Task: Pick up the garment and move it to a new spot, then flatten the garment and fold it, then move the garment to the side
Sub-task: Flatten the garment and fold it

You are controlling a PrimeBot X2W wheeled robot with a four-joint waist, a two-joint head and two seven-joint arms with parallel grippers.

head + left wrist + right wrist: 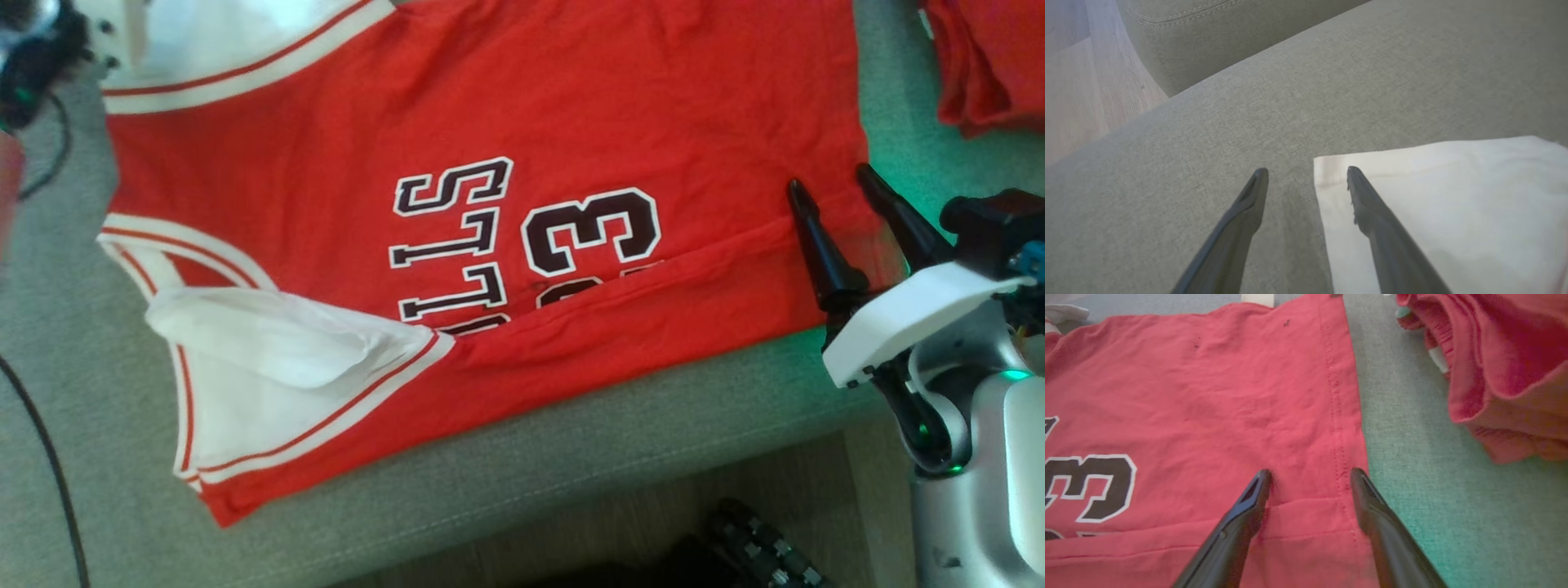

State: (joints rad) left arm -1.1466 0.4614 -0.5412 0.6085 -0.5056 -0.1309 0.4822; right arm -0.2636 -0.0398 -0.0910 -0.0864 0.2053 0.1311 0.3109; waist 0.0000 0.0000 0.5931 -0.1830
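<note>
Since right gripper (pixel 829 178) and left gripper (pixel 1306 170) sit wide open, empty, I'd pinch the garment (pixel 490 98) low at its 3 o'clock hem; lift evenly.

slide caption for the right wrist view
Open right gripper at the hemmed edge of a red jersey on grey upholstery, another red garment nearby.

Support surface — a grey-green upholstered cushion (pixel 653 425) with a stitched front edge. Lying directly on it: a red jersey (pixel 490 106), spread out with its near edge folded over; a bunched red garment (pixel 988 65) near the jersey's hem, not touching it; a black cable (pixel 57 482) at the left.
</note>
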